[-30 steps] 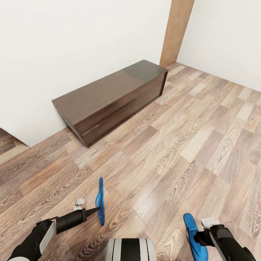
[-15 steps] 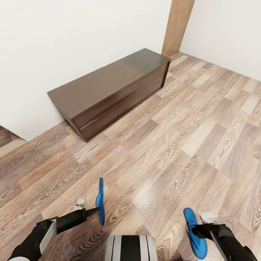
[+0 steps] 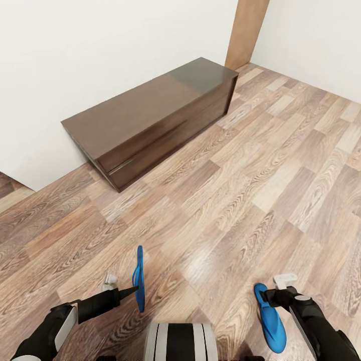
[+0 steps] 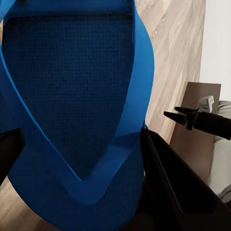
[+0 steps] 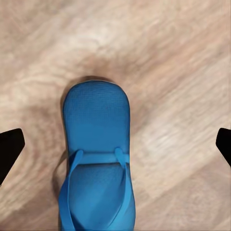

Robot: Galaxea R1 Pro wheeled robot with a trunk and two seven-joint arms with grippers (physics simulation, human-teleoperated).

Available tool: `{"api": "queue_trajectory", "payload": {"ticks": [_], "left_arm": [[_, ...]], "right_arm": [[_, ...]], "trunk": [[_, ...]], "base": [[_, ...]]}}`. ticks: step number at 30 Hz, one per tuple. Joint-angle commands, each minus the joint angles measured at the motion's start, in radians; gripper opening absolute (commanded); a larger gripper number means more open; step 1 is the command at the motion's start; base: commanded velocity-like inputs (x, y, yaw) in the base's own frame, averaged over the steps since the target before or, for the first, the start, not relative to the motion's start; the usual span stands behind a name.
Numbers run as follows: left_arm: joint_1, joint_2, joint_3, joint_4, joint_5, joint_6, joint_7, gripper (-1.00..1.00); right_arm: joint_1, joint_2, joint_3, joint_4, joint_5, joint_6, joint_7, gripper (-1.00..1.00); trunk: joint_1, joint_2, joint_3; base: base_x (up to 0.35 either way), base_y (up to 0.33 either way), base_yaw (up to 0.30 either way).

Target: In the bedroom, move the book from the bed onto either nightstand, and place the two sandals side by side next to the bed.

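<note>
My left gripper point(image 3: 125, 287) is shut on one bright blue sandal point(image 3: 139, 281), held on edge above the wooden floor. In the left wrist view that sandal point(image 4: 72, 72) sits close between the dark fingers point(image 4: 168, 192). The other blue sandal point(image 3: 271, 321) lies flat on the floor at the lower right. My right gripper point(image 3: 278, 288) hangs open just above its far end. The right wrist view looks down on this sandal point(image 5: 96, 120), with the fingertips point(image 5: 9, 154) spread wide on either side. The book and the nightstand are out of view.
A long low dark brown wall cabinet point(image 3: 150, 118) stands against the white wall ahead. A light wooden post point(image 3: 245, 30) rises in the corner behind it. Open wood floor point(image 3: 260, 175) stretches to the right. My base point(image 3: 180, 343) shows at the lower edge.
My right gripper has moved forward over the far end of the sandal, which still lies flat on the floor. The camera has shifted slightly, moving the cabinet up and left. The left gripper is unchanged.
</note>
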Motion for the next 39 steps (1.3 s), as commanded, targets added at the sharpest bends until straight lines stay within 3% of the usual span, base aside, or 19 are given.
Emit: {"api": "queue_trajectory", "payload": {"ticks": [1, 22, 25, 29, 31, 34, 39], "left_arm": [[0.000, 0.000, 0.001, 0.000, 0.003, 0.007, -0.003, -1.00], [0.000, 0.006, 0.008, -0.006, 0.008, 0.012, -0.011, -1.00], [-0.003, 0.008, 0.012, -0.068, 0.057, 0.044, -0.019, -1.00], [-0.007, 0.009, 0.013, -0.205, 0.157, 0.201, -0.022, -1.00], [-0.008, 0.010, 0.015, -0.272, 0.188, 0.255, -0.023, -1.00], [-0.008, 0.005, 0.011, -0.318, 0.203, 0.283, -0.016, -1.00], [-0.009, 0.002, 0.007, -0.322, 0.201, 0.282, -0.013, -1.00]], "right_arm": [[0.000, 0.000, -0.002, -0.002, 0.011, 0.005, 0.009, 1.00], [-0.001, 0.002, -0.001, 0.004, 0.011, 0.004, 0.007, 1.00], [-0.001, 0.002, -0.001, 0.004, 0.011, 0.003, 0.007, 1.00], [-0.001, 0.002, 0.000, 0.004, 0.011, 0.002, 0.007, 1.00], [0.000, 0.002, 0.000, 0.004, 0.011, 0.002, 0.007, 1.00], [-0.001, 0.002, 0.000, 0.004, 0.011, 0.002, 0.007, 1.00], [0.000, 0.002, -0.001, 0.004, 0.011, 0.002, 0.007, 1.00]], "trunk": [[0.000, 0.000, -0.005], [0.010, -0.005, -0.086], [0.011, -0.006, -0.097], [0.013, -0.007, -0.113], [0.014, -0.007, -0.121], [0.015, -0.008, -0.132], [0.017, -0.009, -0.151]], "base": [[0.000, 0.000, 0.000], [0.000, 0.000, 0.000], [0.000, 0.000, 0.000], [0.000, 0.000, 0.000], [0.000, 0.000, 0.000], [0.000, 0.000, 0.000], [0.000, 0.000, 0.000]]}}
